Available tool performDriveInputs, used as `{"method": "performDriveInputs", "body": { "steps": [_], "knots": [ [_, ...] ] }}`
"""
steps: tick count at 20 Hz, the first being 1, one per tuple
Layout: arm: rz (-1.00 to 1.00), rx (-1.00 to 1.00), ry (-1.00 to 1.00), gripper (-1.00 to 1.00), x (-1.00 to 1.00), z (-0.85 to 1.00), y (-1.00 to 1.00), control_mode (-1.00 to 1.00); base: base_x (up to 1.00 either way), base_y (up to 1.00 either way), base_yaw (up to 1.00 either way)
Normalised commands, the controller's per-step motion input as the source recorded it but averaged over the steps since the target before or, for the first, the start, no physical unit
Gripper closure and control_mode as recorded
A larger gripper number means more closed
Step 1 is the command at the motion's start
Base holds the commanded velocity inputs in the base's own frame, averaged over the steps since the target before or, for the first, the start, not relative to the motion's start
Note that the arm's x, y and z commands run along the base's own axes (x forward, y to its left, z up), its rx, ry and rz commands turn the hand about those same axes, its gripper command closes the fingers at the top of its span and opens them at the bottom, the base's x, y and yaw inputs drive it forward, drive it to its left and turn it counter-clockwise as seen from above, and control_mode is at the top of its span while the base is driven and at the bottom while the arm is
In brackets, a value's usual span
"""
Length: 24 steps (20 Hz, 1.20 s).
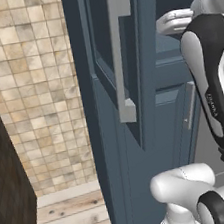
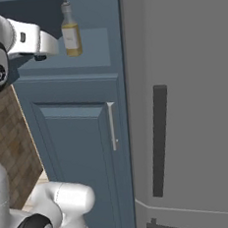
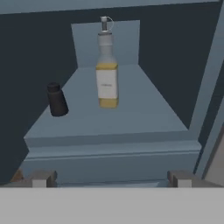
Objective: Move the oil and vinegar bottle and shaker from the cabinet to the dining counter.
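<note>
- Oil and vinegar bottle [image 3: 106, 72] stands upright on the cabinet [image 3: 175, 57] shelf, mid-depth, approx 12 o'clock from the tool [image 3: 109, 179] in the hand view; in the right base view it sits at the shelf's front, just past the arm's wrist.
- Shaker [image 3: 56, 99] at approx 9 o'clock of the bottle, nearer the shelf's front edge, apart from it — not touching.
- Tool: jaws spread wide, nothing between them, short of the shelf lip; neither item gripped yet.
- Risks, as I judge them:
  - Bottle is tall w/ a narrow neck and small foot — a fingertip clipping the neck or shoulder on approach would likely tip it back into the recess.
  - Body looks like smooth glass w/ a pale label; a grip too high on the taper could slip upward.
  - Coming in low, the fingers could catch the shelf's raised front edge.
  - Shaker is small and rounded — a sweep toward the bottle from 9 o'clock could knock it off the shelf.
  - Open cabinet door [image 1: 126, 56] w/ its long grey bar handle [image 1: 121, 52] hangs close beside the arm; a wide swing on the way out may hit it.
- Materials: bottle clear, yellow-olive liquid in the lower half, pale stopper top; shaker matte near-black; shelf and walls flat slate-blue, painted look; the door is panelled.
</note>
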Motion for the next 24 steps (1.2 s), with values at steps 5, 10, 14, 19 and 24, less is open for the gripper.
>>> {"method": "performDriveInputs", "body": {
  "steps": [5,10,14,19,24],
  "knots": [
    [-0.07,0.0,0.0,-1.0,0.59,0.0,-0.18,-1.0,0.0,0.0,0.0],
    [-0.02,0.0,0.0,-1.0,0.53,0.0,-0.04,-1.0,0.0,0.0,0.0],
    [-0.03,0.0,0.0,-1.0,0.47,0.05,0.11,-1.0,0.0,0.0,0.0],
    [-0.01,0.0,0.0,-1.0,0.42,0.08,0.05,-1.0,0.0,0.0,0.0],
    [0.0,0.0,0.0,-1.0,0.32,0.02,0.0,-1.0,0.0,0.0,0.0]
  ]
}}
